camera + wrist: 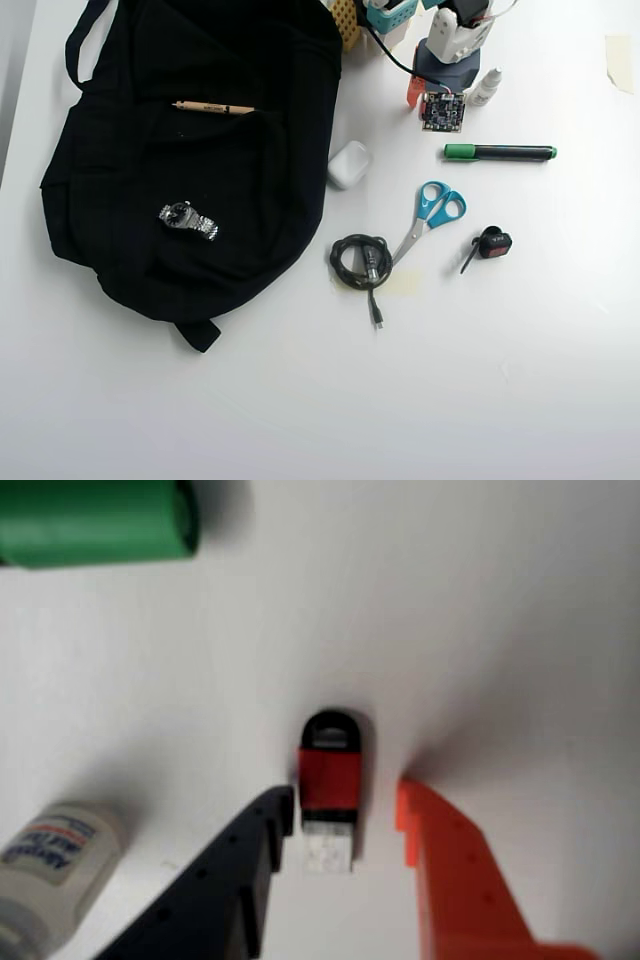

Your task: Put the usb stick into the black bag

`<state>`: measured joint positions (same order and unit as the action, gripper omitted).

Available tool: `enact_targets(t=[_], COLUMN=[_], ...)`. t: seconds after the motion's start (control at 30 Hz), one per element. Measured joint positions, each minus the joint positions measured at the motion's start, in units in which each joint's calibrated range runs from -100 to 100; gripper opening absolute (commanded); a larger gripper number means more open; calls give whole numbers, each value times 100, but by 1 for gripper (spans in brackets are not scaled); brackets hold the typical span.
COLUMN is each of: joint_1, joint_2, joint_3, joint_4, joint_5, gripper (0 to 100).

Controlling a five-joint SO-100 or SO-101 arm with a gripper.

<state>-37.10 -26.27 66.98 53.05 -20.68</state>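
The open hand (345,815) straddles the usb stick (330,785), bare table (520,660) around.

marker (95,520): cut off top-left, blurred | dropper bottle (50,875): cut by left edge, label unreadable

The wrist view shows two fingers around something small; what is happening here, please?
The arm's gripper is open around the usb stick, which lies flat on the white table, one finger on each side, not yet closed. A white dropper bottle and a green marker cap lie nearby. In the overhead view, the black bag lies apart to the left, with a watch and a pencil on it.
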Motion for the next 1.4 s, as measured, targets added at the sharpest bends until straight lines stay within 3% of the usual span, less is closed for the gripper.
enact_targets(t=[0.37,0.53,1.17,1.4], joint_1=[7,51,51,125], joint_2=[0,0,8,17], joint_3=[9,17,-43,-683], joint_4=[0,0,34,844], joint_5=[0,0,0,0], gripper=[13,2,2,2])
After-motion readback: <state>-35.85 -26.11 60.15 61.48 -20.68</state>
